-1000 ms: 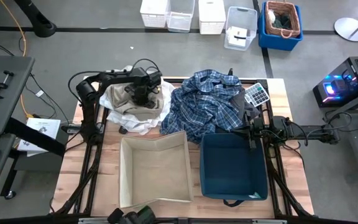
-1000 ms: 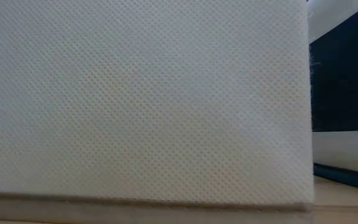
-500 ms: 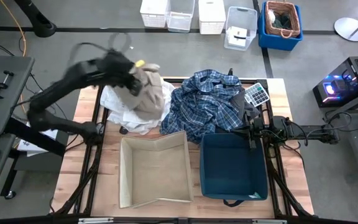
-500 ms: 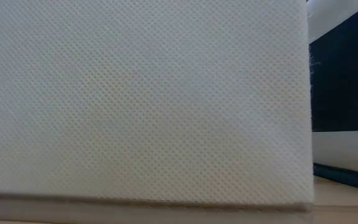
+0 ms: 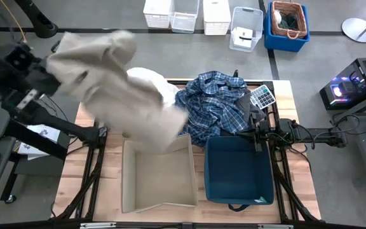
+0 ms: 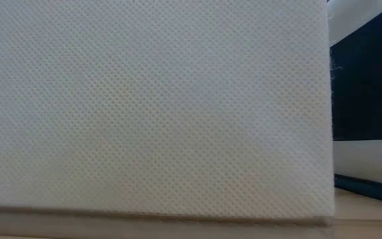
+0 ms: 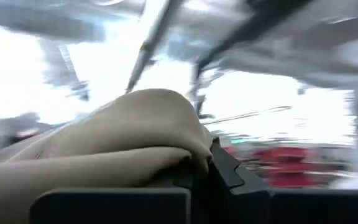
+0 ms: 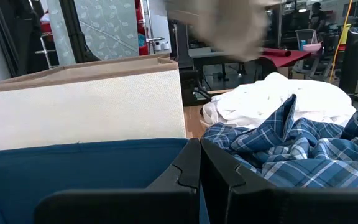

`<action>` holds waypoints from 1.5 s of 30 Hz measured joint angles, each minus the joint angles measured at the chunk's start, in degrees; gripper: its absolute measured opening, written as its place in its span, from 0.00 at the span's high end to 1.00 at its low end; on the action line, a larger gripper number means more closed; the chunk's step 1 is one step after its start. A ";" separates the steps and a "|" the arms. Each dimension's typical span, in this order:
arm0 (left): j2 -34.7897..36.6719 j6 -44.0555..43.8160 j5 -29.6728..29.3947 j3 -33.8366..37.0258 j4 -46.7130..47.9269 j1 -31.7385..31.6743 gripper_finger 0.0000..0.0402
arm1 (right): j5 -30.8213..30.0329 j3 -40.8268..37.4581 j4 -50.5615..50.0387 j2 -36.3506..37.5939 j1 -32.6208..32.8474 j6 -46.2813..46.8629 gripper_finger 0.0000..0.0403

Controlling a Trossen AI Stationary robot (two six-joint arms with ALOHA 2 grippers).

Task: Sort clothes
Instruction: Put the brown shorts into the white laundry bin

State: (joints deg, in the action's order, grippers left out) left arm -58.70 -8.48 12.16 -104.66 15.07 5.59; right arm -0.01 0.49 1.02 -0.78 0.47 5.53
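My left gripper (image 5: 51,63) is raised high above the table's far left corner, shut on the beige-tan garment (image 5: 116,83). The garment hangs from it and trails over the white garment (image 5: 151,77) and the beige bin's far wall. It also shows in the right wrist view (image 8: 222,25). The blue-and-white plaid shirt (image 5: 213,108) lies on the table at the far middle, over a dark grey garment (image 5: 251,105). My right gripper (image 5: 259,137) is shut and empty at the navy bin's far rim. My left gripper pinches a bunched fold of the beige-tan garment (image 7: 166,146) between its two shut fingers; the cloth bulges over the fingers and hides the pads. One layer or several, I cannot tell. The garment hangs below the gripper, lifted clear of the pile.
The beige bin (image 5: 157,175) and the navy bin (image 5: 239,173) stand side by side at the table's near half. In the low view the beige bin's wall (image 6: 151,106) fills the picture. A calculator (image 5: 262,97) lies at the far right. Boxes stand on the floor beyond.
My left gripper has risen fast from the pile and swung up toward the table's far left, shut on the beige-tan garment. The garment has been drawn off the white garment, lifted clear and spread out in the air. The right arm has kept still.
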 joint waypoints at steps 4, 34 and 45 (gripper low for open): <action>-1.83 -0.62 0.02 -0.88 2.51 5.88 1.00 | 0.00 0.02 0.02 0.01 0.00 0.00 1.00; -17.64 -8.57 -8.90 1.09 38.60 13.57 1.00 | 0.01 0.01 0.00 -0.02 0.00 0.00 1.00; -31.58 -21.72 1.60 1.11 47.48 22.27 1.00 | 0.00 0.02 0.01 -0.01 0.01 0.00 1.00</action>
State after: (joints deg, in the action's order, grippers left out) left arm -90.28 -30.20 13.76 -103.55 62.54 27.86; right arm -0.01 0.51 1.02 -0.79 0.48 5.52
